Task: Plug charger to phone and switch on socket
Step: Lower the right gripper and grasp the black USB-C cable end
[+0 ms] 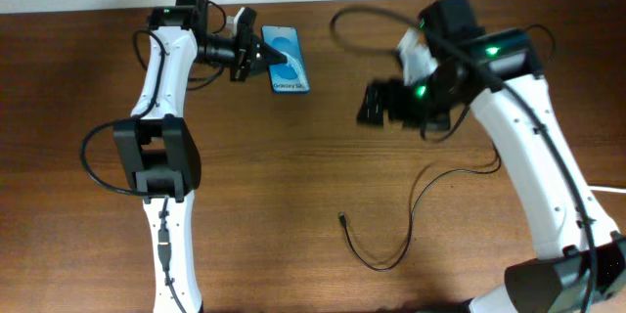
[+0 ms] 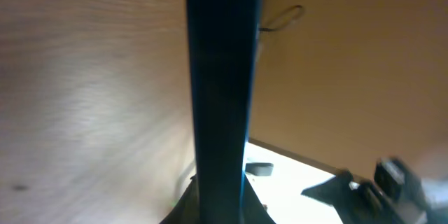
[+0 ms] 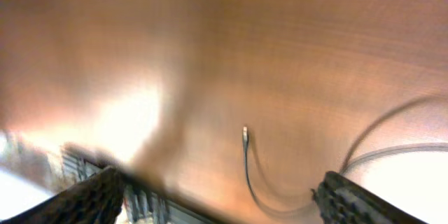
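Observation:
The phone point(image 1: 286, 60), blue screen up with dark text at its near end, is at the back of the table in my left gripper point(image 1: 259, 56), which is shut on its left edge. In the left wrist view the phone point(image 2: 220, 77) stands edge-on as a dark blue band between the jaws point(image 2: 218, 210). The charger point(image 1: 378, 264) lies looped on the table at front centre, its plug tip point(image 1: 341, 218) free. My right gripper point(image 1: 376, 104) is open and empty, hovering right of centre, blurred. In the right wrist view the plug tip point(image 3: 245, 133) lies between its spread fingers point(image 3: 222, 182). The socket is out of view.
A thick white cord point(image 1: 612, 190) shows at the table's right edge. A black robot cable point(image 1: 364, 12) loops above the back of the table. The left arm's base point(image 1: 156, 161) stands at left.

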